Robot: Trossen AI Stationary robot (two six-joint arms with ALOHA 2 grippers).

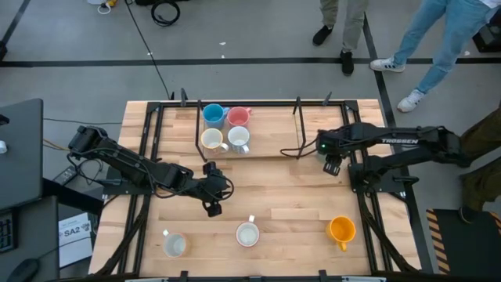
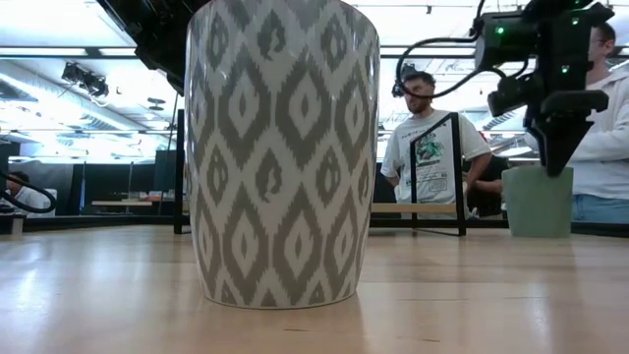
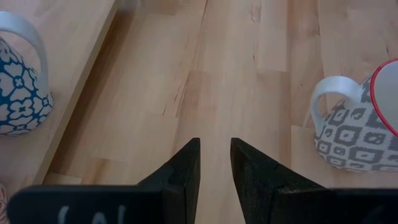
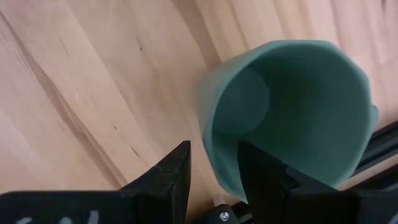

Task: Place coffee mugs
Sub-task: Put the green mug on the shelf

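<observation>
Filling the low view, the grey-and-white patterned mug (image 2: 283, 147) stands upright on the tabletop (image 1: 282, 196) near its front edge. Four mugs cluster at the back; an orange mug (image 1: 341, 229) waits front right. My right gripper (image 4: 211, 177) straddles the rim of the green mug (image 4: 292, 112), one finger inside, one outside, by the right rail. It looks like glazed ceramic: stiff, slippery, chippable, probably best held at the rim. My left gripper (image 3: 214, 171) hovers mid-table, slightly apart, empty.
</observation>
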